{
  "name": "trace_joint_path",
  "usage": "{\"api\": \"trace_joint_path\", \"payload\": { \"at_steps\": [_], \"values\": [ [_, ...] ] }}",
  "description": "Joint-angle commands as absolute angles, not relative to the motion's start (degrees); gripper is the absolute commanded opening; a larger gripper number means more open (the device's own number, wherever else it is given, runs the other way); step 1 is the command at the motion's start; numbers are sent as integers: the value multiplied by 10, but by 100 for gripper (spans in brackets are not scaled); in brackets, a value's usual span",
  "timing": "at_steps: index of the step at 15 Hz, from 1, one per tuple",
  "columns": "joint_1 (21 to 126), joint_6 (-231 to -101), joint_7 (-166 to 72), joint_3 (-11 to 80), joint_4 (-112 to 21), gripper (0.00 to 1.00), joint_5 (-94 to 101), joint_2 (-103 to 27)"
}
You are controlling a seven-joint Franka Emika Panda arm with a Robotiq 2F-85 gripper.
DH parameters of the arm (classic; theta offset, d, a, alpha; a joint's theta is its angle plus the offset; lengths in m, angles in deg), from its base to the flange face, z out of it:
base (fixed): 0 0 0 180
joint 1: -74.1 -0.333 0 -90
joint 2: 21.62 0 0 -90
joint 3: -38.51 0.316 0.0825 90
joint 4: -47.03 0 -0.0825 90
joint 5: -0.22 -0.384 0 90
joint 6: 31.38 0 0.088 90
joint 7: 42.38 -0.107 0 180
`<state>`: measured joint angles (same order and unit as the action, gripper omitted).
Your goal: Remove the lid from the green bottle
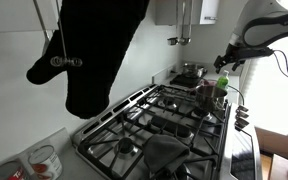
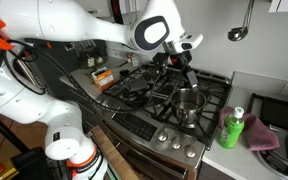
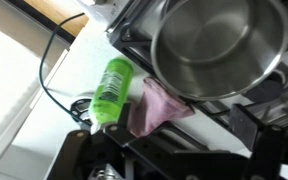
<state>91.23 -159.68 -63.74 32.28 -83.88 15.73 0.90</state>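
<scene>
**Oven mitt close to the lens, green bottle upright beside the hob**

Black oven mitt [image 1: 99,45] hangs closest to the camera in an exterior view, filling the upper middle of the picture and hiding part of the wall behind it.

The green bottle [image 2: 233,128] stands upright on the white counter [image 2: 234,157], just off the edge of the gas hob [image 1: 154,120]. Its upper part is bright green and so is its lower body. In the wrist view the bottle [image 3: 111,90] appears as a slanted bright green shape with a patchy label. The lid is white.

A pink cloth [image 2: 262,135] lies on the counter right beside the bottle, touching it in the wrist view.

The tool [image 2: 181,68] hangs over the hob above a steel pot [image 2: 187,103], near the bottle but well clear of it. The jaws are fully apart: the exterior views show the tool small, and the wrist view shows its dark, blurred parts along the bottom edge. Nothing can be seen held in it.

The pot sits on a burner, its shiny inside filling the upper right of the wrist view, cut off by the frame. A black cable [image 3: 49,80] loops across the counter near the bottle. A dark cloth [image 1: 164,155] lies on the near end of the hob, and tin cans with red labels sit at the lower left corner.
</scene>
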Motion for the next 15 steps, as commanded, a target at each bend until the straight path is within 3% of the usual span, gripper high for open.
{"api": "trace_joint_path", "payload": {
  "at_steps": [1, 15],
  "values": [
    [924, -1599, -637, 312, -838, 100, 157, 5],
    [940, -1598, -657, 302, -821, 100, 154, -12]
  ]
}}
